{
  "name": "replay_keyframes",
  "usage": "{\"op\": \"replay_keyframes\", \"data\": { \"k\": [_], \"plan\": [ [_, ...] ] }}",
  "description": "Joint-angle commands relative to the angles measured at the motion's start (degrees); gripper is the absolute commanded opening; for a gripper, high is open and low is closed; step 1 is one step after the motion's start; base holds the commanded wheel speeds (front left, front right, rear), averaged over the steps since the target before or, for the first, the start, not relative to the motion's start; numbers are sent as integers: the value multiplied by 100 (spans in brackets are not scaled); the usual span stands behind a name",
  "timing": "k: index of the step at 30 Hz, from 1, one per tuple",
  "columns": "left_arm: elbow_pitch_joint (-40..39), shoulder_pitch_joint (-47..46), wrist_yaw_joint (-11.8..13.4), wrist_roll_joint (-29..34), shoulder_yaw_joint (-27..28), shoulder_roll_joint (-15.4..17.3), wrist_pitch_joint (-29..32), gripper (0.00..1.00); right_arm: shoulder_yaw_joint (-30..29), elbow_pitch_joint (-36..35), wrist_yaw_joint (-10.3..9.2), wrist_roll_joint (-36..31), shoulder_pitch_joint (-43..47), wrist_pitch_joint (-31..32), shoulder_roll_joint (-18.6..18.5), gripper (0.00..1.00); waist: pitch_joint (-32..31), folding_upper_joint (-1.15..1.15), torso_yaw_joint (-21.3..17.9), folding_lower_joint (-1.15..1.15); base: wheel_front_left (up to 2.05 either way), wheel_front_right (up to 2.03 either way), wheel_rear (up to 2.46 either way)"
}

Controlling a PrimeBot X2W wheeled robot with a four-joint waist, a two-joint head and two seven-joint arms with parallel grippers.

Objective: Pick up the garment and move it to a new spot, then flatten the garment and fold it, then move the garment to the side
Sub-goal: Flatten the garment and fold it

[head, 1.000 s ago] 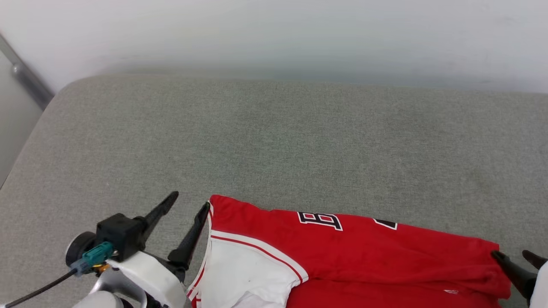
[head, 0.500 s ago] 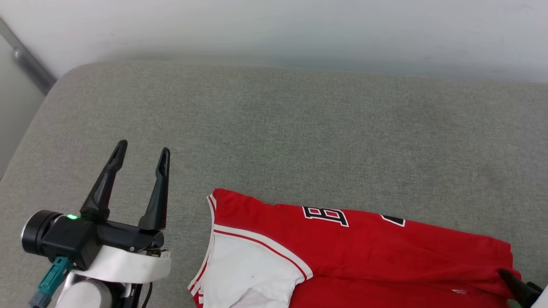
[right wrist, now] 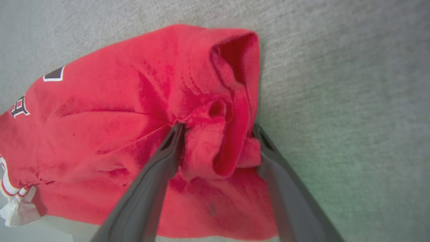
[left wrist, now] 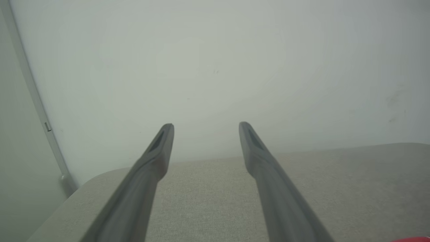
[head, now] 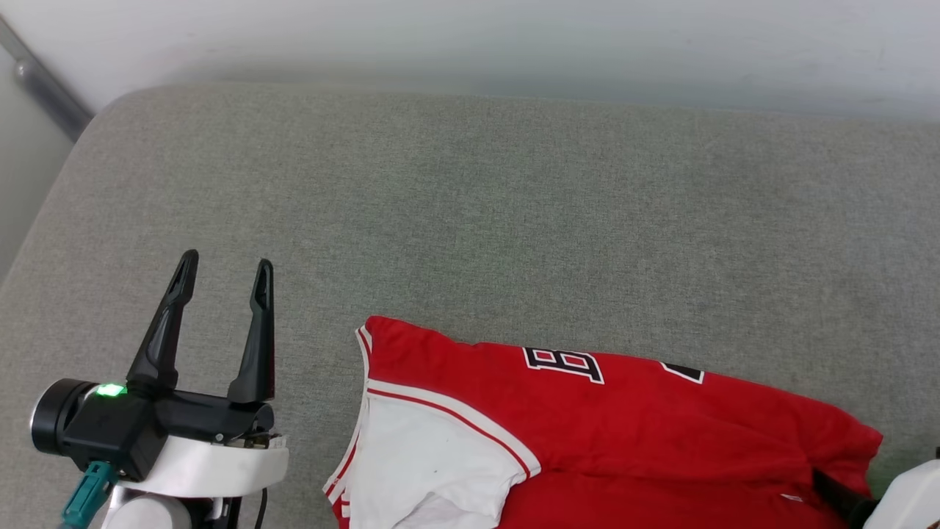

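Note:
The garment lies on the grey cushion, red with a white sleeve and black-and-white letters, running off the head view's bottom edge. My left gripper stands open to its left, apart from it, fingers pointing up the view with nothing between them. In the right wrist view my right gripper is open at the garment's right end. Its two fingers straddle a bunched red fold. In the head view one dark right finger pokes into the red cloth at the lower right.
The grey cushion stretches wide and bare behind and left of the garment. A pale wall rises right behind it. A metal rail runs down the wall past the cushion's rounded far-left corner.
My left gripper has come away from the garment's left edge, moved left and turned to point up the view. The right fingers have pushed onto the garment's right end. The head camera has shifted slightly.

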Motion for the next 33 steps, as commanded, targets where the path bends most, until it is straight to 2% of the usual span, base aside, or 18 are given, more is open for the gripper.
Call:
{"op": "replay_keyframes", "data": {
  "k": [1, 2, 3, 5, 11, 25, 29, 33],
  "plan": [
    [16, 23, -80, 78, 86, -86, -11, 100, 325, 348, 1, 88, 235, 163, 278, 100, 1, 0, -1, 0, 0, 0, 0],
    [30, 20, -125, 107, 139, -140, -11, 100, 380, 388, 1, 97, 231, 125, 283, 100, -2, 0, -5, 0, 0, 0, 0],
    [43, 19, -166, 143, 173, -181, -11, 100, 428, 428, 2, 100, 221, 95, 292, 47, -7, 0, -9, 0, 0, 0, 0],
    [67, 15, -240, 203, 243, -256, -11, 100, 503, 465, 8, 54, 150, -61, 275, 0, -16, 0, -16, 0, 0, 0, 0],
    [111, 69, -343, 322, 359, -383, -11, 100, 327, 450, -4, -25, -99, -635, -9, 0, -98, 0, -43, 0, 0, 0, 0],
    [167, 255, -386, 302, 321, -387, -12, 100, -576, 680, -2, -295, -201, -867, -1123, 0, -415, 0, -170, 0, 0, 0, 0],
    [148, 267, -388, 247, 296, -395, -12, 100, -472, 571, 0, -250, -142, -801, -1144, 0, -497, 0, -169, 0, 0, 0, 0],
    [171, 311, -388, 231, 292, -410, -12, 100, -43, 118, 0, -138, 82, -618, -1173, 0, -562, 0, -175, 0, 0, 0, 0]
  ]
}}
